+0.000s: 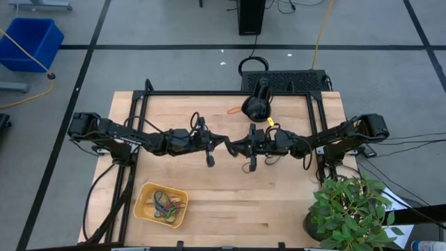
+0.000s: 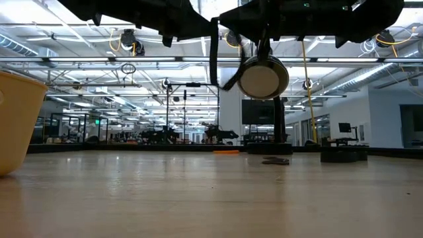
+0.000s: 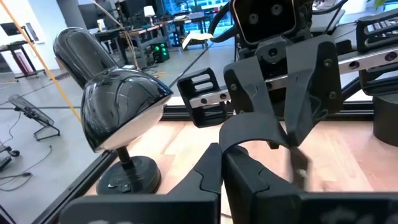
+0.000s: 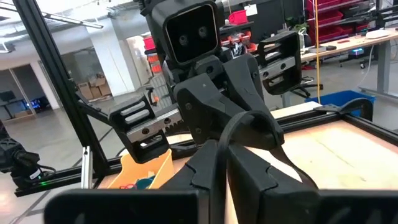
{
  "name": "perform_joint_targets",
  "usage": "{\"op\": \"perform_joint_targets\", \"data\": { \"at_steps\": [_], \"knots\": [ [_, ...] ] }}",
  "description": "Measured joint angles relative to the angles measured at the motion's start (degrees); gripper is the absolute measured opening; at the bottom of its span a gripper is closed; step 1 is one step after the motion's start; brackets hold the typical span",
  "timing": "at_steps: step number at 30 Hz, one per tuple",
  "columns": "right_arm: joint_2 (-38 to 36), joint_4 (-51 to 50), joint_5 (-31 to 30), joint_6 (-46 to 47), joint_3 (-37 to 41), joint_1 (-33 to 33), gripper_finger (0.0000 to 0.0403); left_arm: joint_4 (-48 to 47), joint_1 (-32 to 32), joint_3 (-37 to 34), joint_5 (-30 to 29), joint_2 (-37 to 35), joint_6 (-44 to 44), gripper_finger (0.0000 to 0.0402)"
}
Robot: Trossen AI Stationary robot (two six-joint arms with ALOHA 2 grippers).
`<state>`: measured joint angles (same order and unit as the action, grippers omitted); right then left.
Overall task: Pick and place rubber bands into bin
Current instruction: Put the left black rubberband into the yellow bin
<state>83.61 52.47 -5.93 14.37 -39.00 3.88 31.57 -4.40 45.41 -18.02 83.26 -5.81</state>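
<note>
The orange-yellow bin (image 1: 162,204) stands near the table's front left and holds several coloured rubber bands (image 1: 166,203); its wall also shows in the low view (image 2: 16,122). One orange band (image 1: 233,110) lies on the far part of the table, and a dark band (image 2: 276,160) lies beside it in the low view. My left gripper (image 1: 221,141) and right gripper (image 1: 237,146) hang above the table's middle, tip to tip, both shut. A dark curved strip (image 4: 249,117) arcs at the fingertips. I cannot tell whether it is a band or the other gripper's finger.
A glossy black lamp-like device (image 1: 256,104) on a round foot stands at the table's far edge. A potted plant (image 1: 352,209) fills the front right corner. A black frame (image 1: 223,93) runs around the table. Bare wood lies between the bin and the plant.
</note>
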Motion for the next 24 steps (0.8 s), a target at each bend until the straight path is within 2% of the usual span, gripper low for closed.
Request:
{"op": "perform_joint_targets", "data": {
  "at_steps": [4,10,15,19,24],
  "knots": [
    [0.00,0.00,0.00,-0.30,0.00,-0.01,0.0057,-0.02,0.00,0.00,-0.01,0.00,0.05,0.0006],
    [-0.02,-0.05,-0.28,-0.72,0.00,-0.11,0.0144,-0.04,0.00,0.00,-0.02,0.00,0.05,0.0006],
    [-1.36,-1.56,0.00,-6.26,0.00,-0.49,0.0202,-0.98,0.00,0.00,-1.18,-0.12,0.06,0.0009],
    [-3.42,-8.19,0.02,-6.49,0.00,-0.48,0.0224,-6.76,0.00,-0.02,-1.89,-2.90,0.94,0.0005],
    [-5.85,-18.77,0.00,-6.14,-0.03,-0.50,0.0233,-17.56,-0.16,-0.02,-2.01,-8.96,4.79,0.0006]
  ]
}}
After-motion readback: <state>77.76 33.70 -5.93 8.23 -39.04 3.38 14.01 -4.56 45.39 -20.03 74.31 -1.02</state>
